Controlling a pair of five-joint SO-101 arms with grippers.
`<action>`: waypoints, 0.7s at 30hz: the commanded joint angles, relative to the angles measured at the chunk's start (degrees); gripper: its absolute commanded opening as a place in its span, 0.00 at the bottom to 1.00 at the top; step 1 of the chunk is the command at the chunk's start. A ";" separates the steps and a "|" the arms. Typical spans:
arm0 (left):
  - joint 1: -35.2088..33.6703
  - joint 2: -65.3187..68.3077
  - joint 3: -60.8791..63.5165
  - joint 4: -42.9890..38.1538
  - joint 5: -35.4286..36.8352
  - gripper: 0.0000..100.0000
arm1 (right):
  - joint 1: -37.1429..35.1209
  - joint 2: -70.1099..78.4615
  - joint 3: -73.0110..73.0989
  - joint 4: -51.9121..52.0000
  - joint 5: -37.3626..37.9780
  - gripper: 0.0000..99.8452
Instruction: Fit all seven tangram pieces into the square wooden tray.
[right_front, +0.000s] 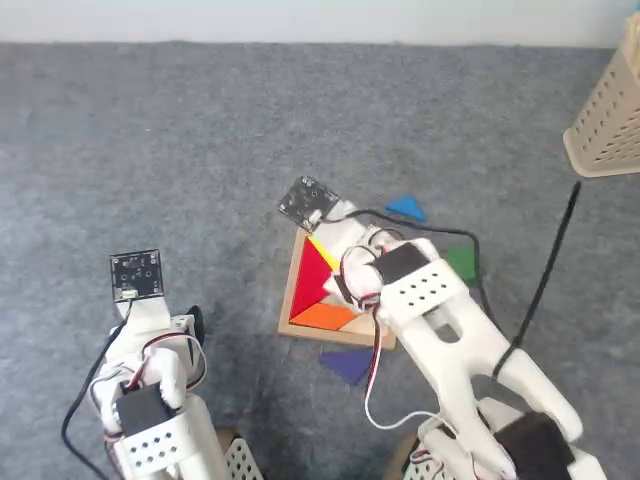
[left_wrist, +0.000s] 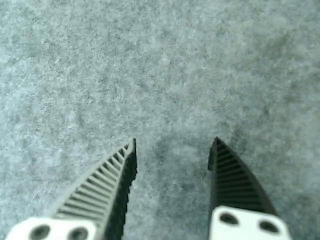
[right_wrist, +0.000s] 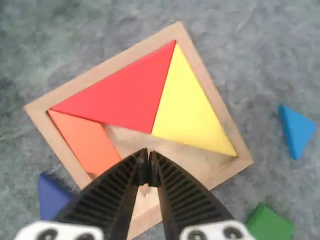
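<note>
The right gripper (right_wrist: 148, 159) hangs over the square wooden tray (right_wrist: 100, 67) with its two ribbed jaws pressed together tip to tip and nothing visible between them. Its tips sit above the bare wooden floor of the tray, the part not yet filled. Just beyond the tips lie the red triangle (right_wrist: 120, 97) and the yellow triangle (right_wrist: 187, 107), set flat in the tray and meeting along one shared edge. The orange piece (right_wrist: 87, 142) lies in the tray close beside the closed jaws, touching the red triangle along its short side.

Three pieces lie loose on the grey carpet (left_wrist: 150, 60) outside the tray. The dark blue piece (right_wrist: 52, 195) is near the tray's rim on the orange piece's side of the gripper. The green piece (right_wrist: 267, 222) is on the opposite side, close to the gripper's base. The blue triangle (right_wrist: 296, 130) is farther out on that same side, apart from the tray.

The left gripper (left_wrist: 172, 145) is well away from the tray, jaws spread wide over the carpet, holding nothing.
</note>
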 joint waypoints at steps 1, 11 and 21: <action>0.00 -0.70 -1.10 0.18 0.53 0.23 | 0.22 -1.36 2.20 -2.33 -0.79 0.01; 0.00 -0.70 -1.10 0.18 0.53 0.23 | -0.04 11.30 3.60 -9.54 -0.79 0.01; 0.00 -0.70 -1.10 0.18 0.53 0.23 | -4.44 15.43 0.88 -9.63 -0.79 0.01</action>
